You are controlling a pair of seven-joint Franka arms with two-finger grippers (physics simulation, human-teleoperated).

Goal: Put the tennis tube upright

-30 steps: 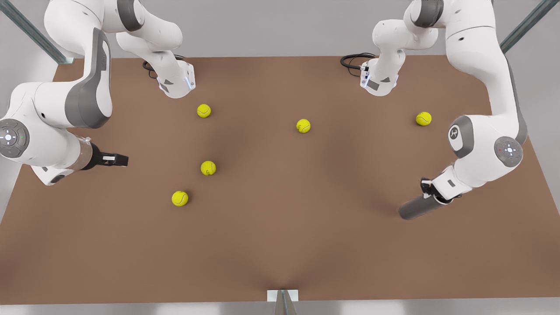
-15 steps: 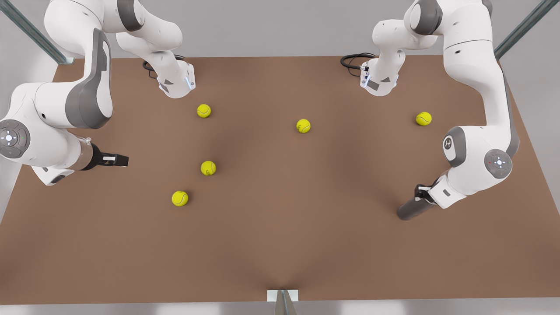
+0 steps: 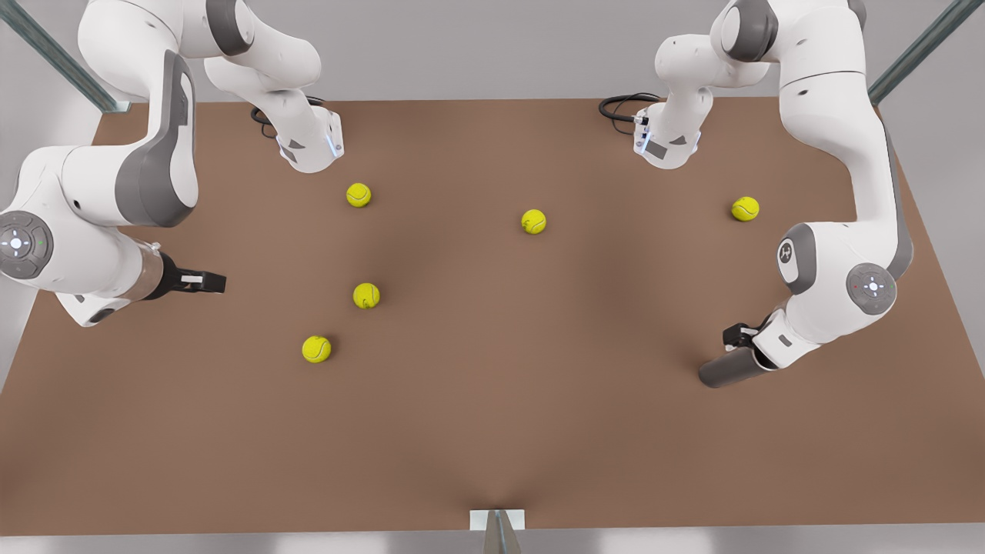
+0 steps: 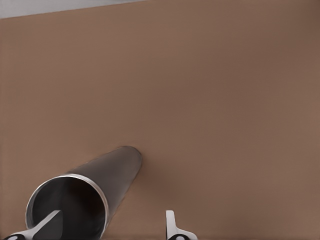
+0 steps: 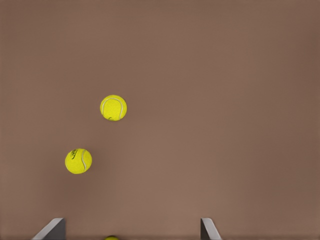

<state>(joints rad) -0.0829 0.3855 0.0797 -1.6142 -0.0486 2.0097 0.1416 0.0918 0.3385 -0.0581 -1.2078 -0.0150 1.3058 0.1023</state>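
**Ana:** What lay nearest the camera?

**Ben:** A plain brown matte table (image 3: 492, 431). On the front view's right, the tennis tube (image 3: 723, 372) lay tilted low, a smooth dark grey cylinder. The left wrist view looked into its open mouth, ringed by a pale silvery rim.

**Ana:** Was it held?

**Ben:** The left gripper (image 3: 745, 344) was at the tube's rim end. One finger (image 4: 42, 226) sat inside the mouth and the other outside the wall, with a gap on that side, so the jaws stood open around the wall.

**Ana:** And the other arm?

**Ben:** The right gripper (image 3: 205, 282) waited over the table on the front view's left, its dark fingers spread wide and holding nothing.

**Ana:** Anything farther back?

**Ben:** Five fuzzy yellow-green tennis balls (image 3: 316, 348) lay scattered, well apart from the tube; three were visible from the right wrist. Farthest back stood the white arm bases (image 3: 312, 146).
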